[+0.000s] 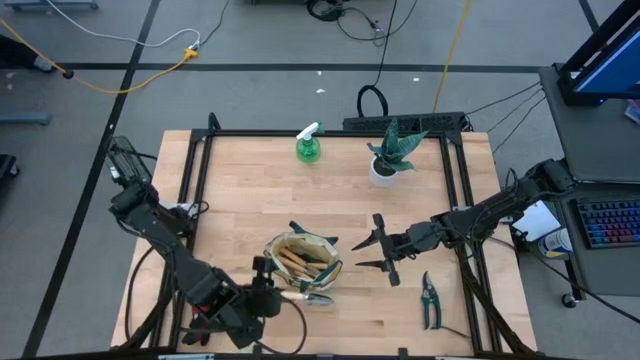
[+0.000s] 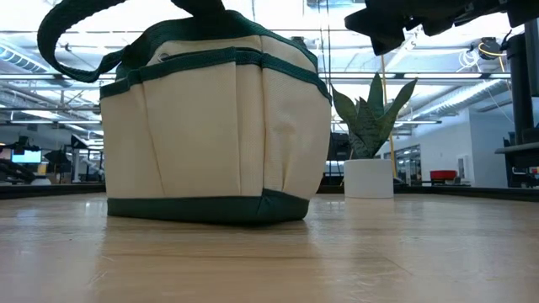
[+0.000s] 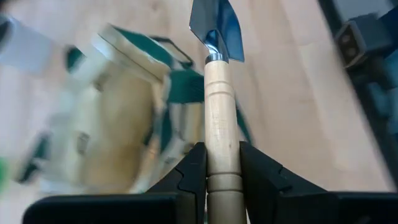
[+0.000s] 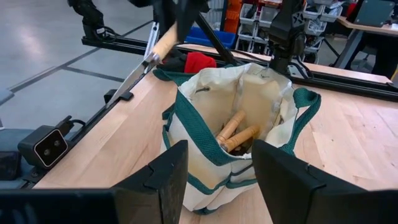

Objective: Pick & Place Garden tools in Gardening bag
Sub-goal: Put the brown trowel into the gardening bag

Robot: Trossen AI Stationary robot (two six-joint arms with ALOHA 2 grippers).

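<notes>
Wooden-handled trowel [image 3: 219,106] clamped in left gripper [image 3: 222,177], blade toward bag [image 1: 303,262]

Grey floor [image 1: 260,40] crossed by dark lines and a yellow cable [image 1: 140,75]. Light wooden worktop [image 1: 250,200]. Far off, open hall with ceiling light strips [image 2: 50,63]; keyboard [image 1: 608,222] at right.
</notes>
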